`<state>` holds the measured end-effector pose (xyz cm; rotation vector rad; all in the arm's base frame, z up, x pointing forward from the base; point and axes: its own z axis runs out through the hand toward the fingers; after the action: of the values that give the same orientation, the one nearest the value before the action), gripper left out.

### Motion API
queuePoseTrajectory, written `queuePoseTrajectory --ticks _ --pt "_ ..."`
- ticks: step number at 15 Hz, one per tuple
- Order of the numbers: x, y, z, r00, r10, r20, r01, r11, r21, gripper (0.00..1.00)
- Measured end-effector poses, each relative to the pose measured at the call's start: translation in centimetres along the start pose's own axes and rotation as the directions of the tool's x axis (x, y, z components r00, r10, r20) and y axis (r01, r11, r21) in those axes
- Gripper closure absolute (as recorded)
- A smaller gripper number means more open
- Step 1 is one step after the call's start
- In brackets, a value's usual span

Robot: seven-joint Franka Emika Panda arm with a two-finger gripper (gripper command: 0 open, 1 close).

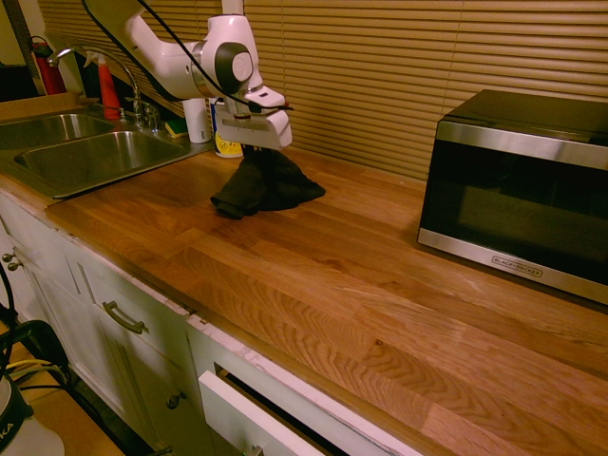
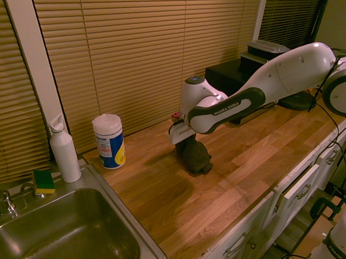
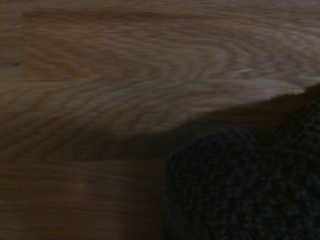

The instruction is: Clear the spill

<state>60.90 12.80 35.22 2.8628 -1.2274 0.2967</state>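
Dark cloth bunched under the gripper, on wood

From my station: gripper pinched closed on the dark cloth, which hangs from it in folds, lower part resting on the table. The spill: I cannot make it out in any view, so its place I can't tell. White spray bottle upright at the sink's rim; wipes canister upright near it. Microwave well apart from the cloth.
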Motion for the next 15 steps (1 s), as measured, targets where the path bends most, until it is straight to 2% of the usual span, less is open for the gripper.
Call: queuePoseTrajectory --ticks 9,15 --pt "-12.0 -6.0 -2.4 0.993 -0.115 0.025 0.115 0.993 0.022 1.0" --pt "-17.4 -8.7 -3.1 0.986 -0.159 0.044 0.158 0.987 0.026 1.0"
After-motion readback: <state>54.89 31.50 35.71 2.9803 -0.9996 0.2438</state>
